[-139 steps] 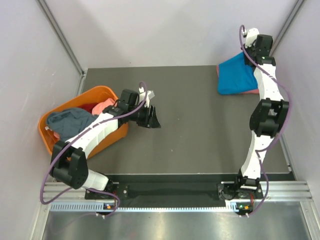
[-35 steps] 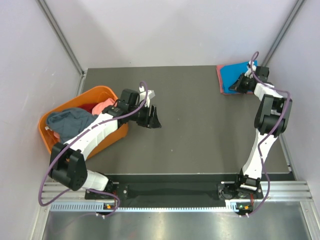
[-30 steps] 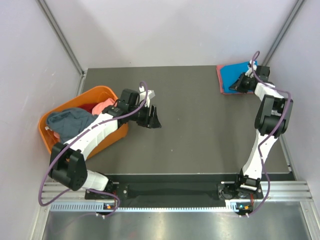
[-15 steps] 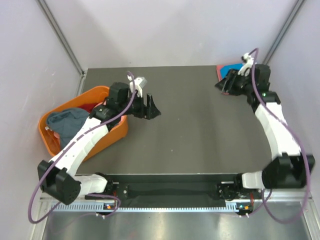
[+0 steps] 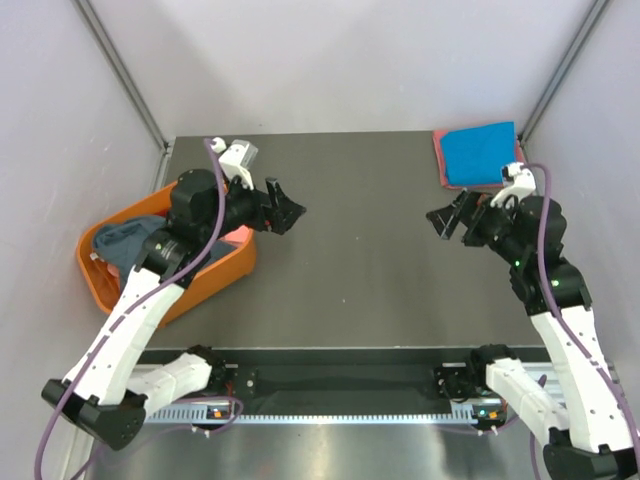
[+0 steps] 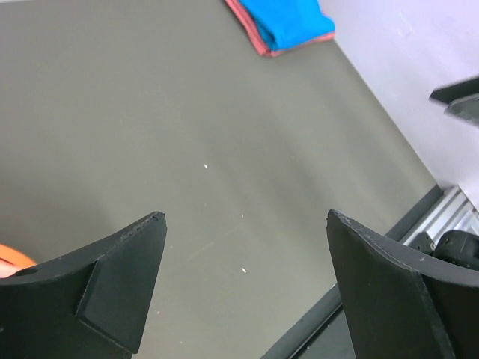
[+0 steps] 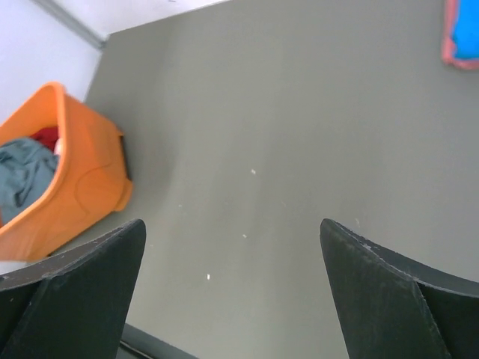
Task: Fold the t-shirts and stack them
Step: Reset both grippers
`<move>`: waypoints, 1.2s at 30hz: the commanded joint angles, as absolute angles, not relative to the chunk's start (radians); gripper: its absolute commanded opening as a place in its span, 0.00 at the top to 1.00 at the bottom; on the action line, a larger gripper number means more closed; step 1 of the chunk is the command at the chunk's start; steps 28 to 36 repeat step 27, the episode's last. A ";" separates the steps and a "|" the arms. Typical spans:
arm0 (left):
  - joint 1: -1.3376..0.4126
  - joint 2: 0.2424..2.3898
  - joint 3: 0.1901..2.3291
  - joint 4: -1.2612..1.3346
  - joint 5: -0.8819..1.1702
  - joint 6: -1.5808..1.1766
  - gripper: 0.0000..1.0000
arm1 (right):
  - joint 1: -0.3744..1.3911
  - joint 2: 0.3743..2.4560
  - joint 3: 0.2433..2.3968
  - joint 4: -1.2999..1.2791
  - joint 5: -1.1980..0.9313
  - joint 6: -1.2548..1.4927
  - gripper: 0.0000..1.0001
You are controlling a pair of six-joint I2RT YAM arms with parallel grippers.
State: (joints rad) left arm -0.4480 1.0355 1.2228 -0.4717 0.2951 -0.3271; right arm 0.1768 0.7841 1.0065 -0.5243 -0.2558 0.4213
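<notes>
A folded bright blue t-shirt (image 5: 478,152) lies on a folded salmon-pink t-shirt (image 5: 441,160) at the table's far right corner; the left wrist view shows the blue one (image 6: 290,16) too. A grey-blue t-shirt (image 5: 112,241) lies crumpled in the orange basket (image 5: 100,287). My right gripper (image 5: 446,222) hangs open and empty over the table, nearer than the stack and apart from it. Beside the basket's far end, my left gripper (image 5: 287,207) is open and empty above bare table. Both wrist views show wide jaws with only table between them.
The basket (image 7: 78,161) stands at the left edge, with grey-blue cloth (image 7: 21,173) and a bit of red cloth (image 7: 46,137) in it. Walls close in the back and both sides. A metal rail (image 5: 350,385) runs along the near edge.
My right gripper opened, let go of the blue t-shirt and drew back from the stack toward the near side. My left arm rose and swung its gripper toward the far side.
</notes>
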 commanded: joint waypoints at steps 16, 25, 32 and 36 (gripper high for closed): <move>-0.453 0.994 1.203 -0.437 0.264 -0.334 0.01 | 0.186 0.700 1.032 -0.624 -0.034 0.439 0.00; -0.453 1.017 1.200 -0.423 0.279 -0.344 0.01 | 0.186 0.698 1.037 -0.601 -0.011 0.428 0.00; -0.453 1.022 1.203 -0.420 0.281 -0.345 0.01 | 0.186 0.701 1.035 -0.601 -0.009 0.430 0.00; -0.453 1.022 1.203 -0.420 0.281 -0.345 0.01 | 0.186 0.701 1.035 -0.601 -0.009 0.430 0.00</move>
